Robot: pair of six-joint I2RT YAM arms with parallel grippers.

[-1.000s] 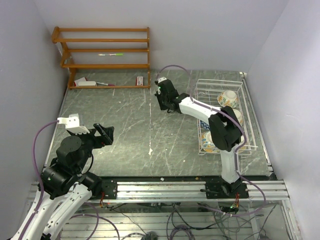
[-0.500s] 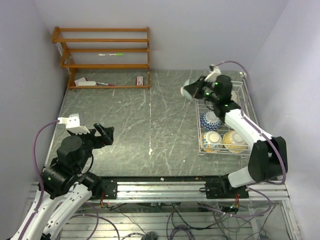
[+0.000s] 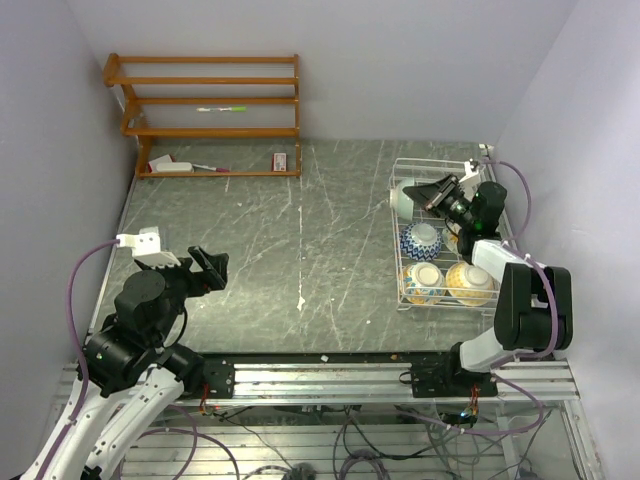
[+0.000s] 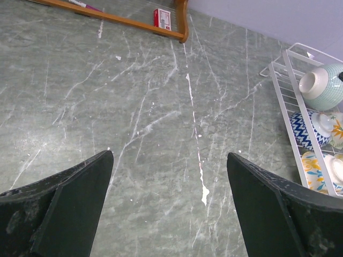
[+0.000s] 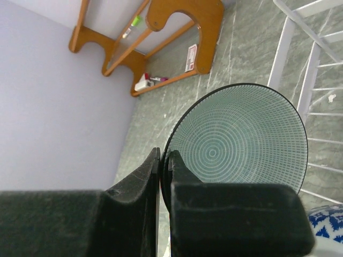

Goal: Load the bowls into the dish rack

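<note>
The pale green bowl (image 5: 236,139) was pinched by its rim in the right gripper (image 5: 163,155) at the dish rack's (image 3: 441,161) eleven o'clock corner. Gentle lowering, clear of the blue bowl (image 3: 420,238), was advised. The left gripper (image 4: 169,155) was spread, empty.

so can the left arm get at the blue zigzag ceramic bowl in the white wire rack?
Probably not. The left gripper is open and free, but the blue bowl sits in the rack across the table, and the right gripper, shut on the pale green bowl, crowds it.
</note>
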